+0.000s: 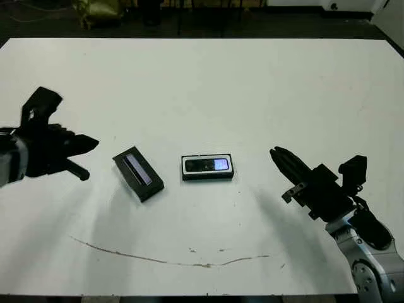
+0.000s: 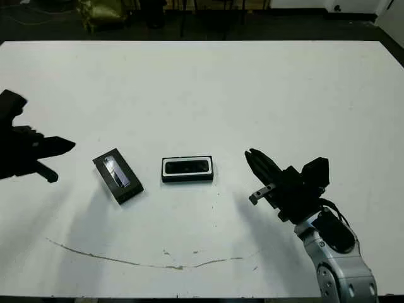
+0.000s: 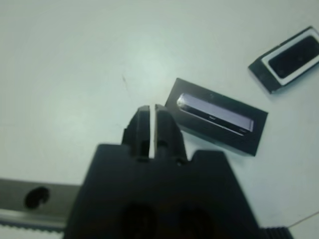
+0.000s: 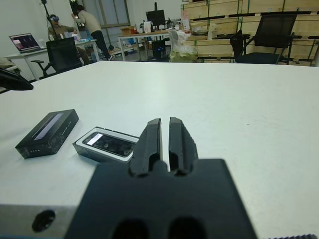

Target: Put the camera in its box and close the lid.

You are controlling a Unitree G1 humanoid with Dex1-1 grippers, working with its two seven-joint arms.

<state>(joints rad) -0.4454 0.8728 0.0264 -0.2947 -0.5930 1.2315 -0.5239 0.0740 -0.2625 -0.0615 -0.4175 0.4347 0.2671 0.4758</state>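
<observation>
The box [image 1: 207, 168], a shallow black tray with white lining, lies at the table's middle. The camera [image 1: 208, 165] lies inside it, its bluish glossy patch toward the right end. The lid [image 1: 137, 172], black with a greyish-purple stripe, rests flat on the table to the left of the box, turned at an angle. My left gripper [image 1: 95, 142] hovers left of the lid, shut and holding nothing; the left wrist view shows the lid [image 3: 215, 116] just beyond its fingertips. My right gripper [image 1: 276, 153] is to the right of the box, shut and empty, pointing toward the box [image 4: 105, 145].
A thin brown smear [image 1: 170, 260] runs along the table near its front edge. Beyond the far edge, the right wrist view shows office chairs [image 4: 62, 54], desks, and a person [image 4: 89, 22] standing far off.
</observation>
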